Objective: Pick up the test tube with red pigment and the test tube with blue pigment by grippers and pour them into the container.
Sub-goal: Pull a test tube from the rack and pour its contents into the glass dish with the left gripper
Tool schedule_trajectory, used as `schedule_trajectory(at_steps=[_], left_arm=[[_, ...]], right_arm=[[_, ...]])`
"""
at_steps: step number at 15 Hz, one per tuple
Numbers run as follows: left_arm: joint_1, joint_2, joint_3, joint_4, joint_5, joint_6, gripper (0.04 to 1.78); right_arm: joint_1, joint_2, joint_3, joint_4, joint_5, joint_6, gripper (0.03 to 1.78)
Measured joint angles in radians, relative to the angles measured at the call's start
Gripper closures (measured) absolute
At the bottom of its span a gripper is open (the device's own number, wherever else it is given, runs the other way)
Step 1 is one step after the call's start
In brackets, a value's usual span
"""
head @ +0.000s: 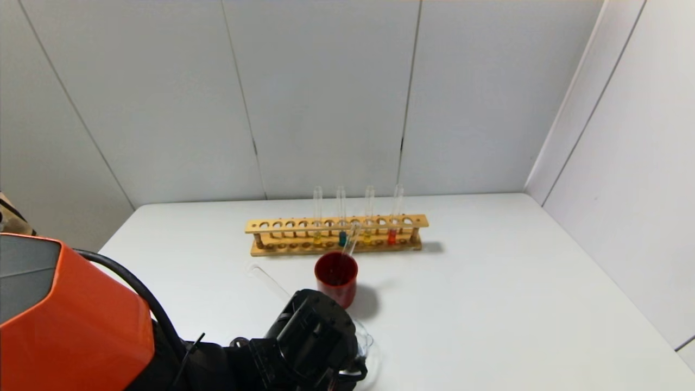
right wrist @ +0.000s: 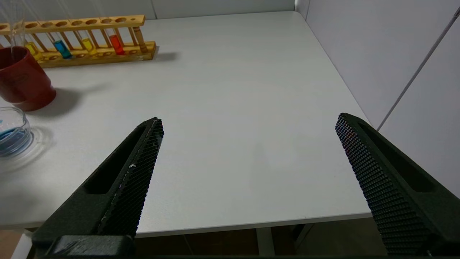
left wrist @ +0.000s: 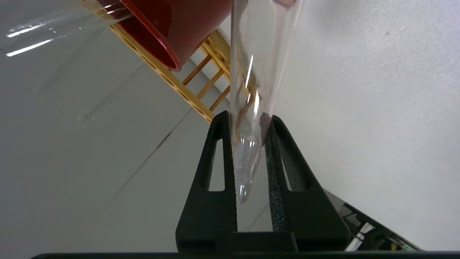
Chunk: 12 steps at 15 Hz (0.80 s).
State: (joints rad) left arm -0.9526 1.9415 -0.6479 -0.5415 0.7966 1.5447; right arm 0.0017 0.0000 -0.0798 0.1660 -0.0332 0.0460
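Empty test tube pinched in left end effector, right end effector wide apart.

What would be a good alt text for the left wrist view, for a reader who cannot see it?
The left gripper is shut on an empty clear test tube, which runs from between its black fingers towards the dark-red cup. Behind the cup, part of the wooden rack shows on the white table.

Head camera overlooks rack; wrist cameras closer.
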Motion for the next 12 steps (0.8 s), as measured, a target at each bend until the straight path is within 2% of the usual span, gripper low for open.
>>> schedule_trajectory(at_steps=[5,12], left_arm=[[0.000,-0.007,-0.011,-0.001,0.035,0.035,1.52],[-0.009,-0.004,-0.015,-0.004,0.040,0.062,1.52]], right_arm=[[-0.001,0.000,0.000,0.000,0.000,0.000,0.06],[0.000,0.000,0.000,0.000,0.000,0.000,0.06]])
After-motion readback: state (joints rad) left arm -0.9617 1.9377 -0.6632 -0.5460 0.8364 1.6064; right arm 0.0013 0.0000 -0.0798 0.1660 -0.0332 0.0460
